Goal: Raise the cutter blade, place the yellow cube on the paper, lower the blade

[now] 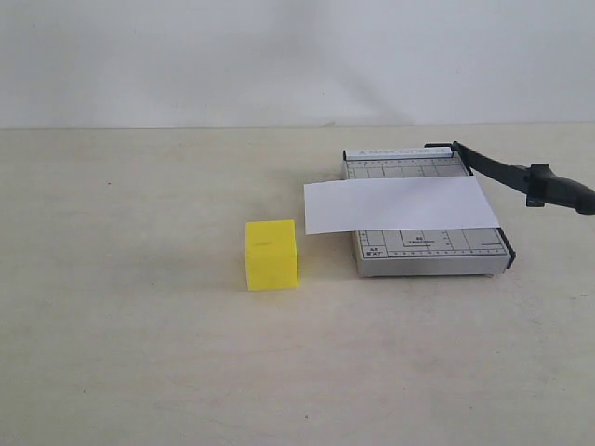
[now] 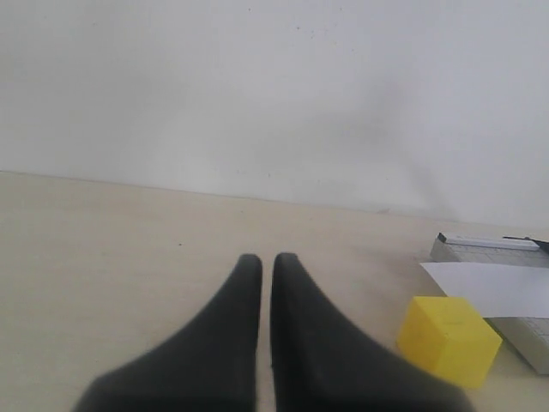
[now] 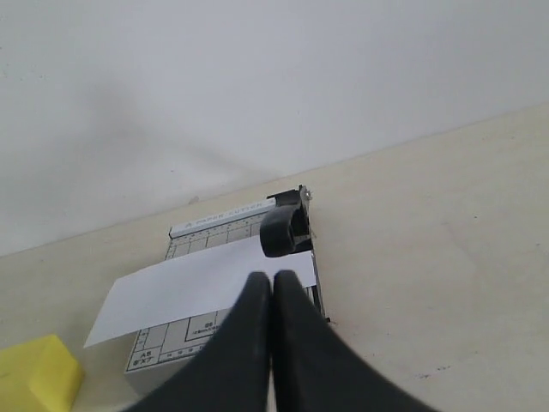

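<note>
The cutter blade (image 1: 507,172) stands lifted off the grey trimmer base (image 1: 432,251), its thick handle out past the base's right edge. The white paper (image 1: 400,204) lies across the base and overhangs its left side. On the table just left of the trimmer rests the yellow cube (image 1: 271,254). Neither arm shows in the exterior view. My left gripper (image 2: 267,257) is shut on nothing, with the cube (image 2: 449,337) off to one side of it. My right gripper (image 3: 272,276) is shut and empty, in front of the trimmer, and the blade handle (image 3: 281,230) is just beyond its tips.
A pale wooden tabletop (image 1: 130,325) runs back to a plain white wall (image 1: 279,56). The trimmer base (image 3: 176,335) carries printed ruler lines and a black hinge at its far corner.
</note>
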Controlling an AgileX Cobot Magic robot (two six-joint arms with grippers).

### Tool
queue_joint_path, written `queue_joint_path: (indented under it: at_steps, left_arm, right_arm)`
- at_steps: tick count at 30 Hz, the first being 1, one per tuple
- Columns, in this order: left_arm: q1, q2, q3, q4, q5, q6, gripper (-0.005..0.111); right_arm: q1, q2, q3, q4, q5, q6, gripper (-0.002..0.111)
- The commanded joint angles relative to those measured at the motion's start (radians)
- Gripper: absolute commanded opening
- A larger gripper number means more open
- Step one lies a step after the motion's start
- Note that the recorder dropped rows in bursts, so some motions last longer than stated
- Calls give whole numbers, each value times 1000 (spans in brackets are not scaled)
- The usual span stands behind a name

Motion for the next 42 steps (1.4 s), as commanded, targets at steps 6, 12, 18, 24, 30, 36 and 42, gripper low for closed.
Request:
queue_joint_path:
  at_steps: [6,12,18,24,30,36,42]
  left_arm:
    - [1,-3,-3,-2,-7,-9,5]
    - [1,-3,-3,-2,-109,20,5]
    - [1,-3,-3,-4,-204,-119,5]
    - [-1,-3,-3,-4,-175,-392,5]
    - [-1,103,-57,-12,-49,-317,5]
    - [-107,483,-315,-3,-127,-131,5]
    - [-351,1099,-653,0,-121,119,5]
  right_arm:
    - [0,-4,0,-3,-15,0,0]
    - [0,-4,0,-10,49,-38,0]
    - [0,-4,0,-14,77,-107,0]
    - [0,-4,0,-14,68,-107,0]
    - [0,-4,0,-14,54,-107,0]
    - [0,-4,0,-14,51,-107,0]
    - [0,-4,0,-14,38,-107,0]
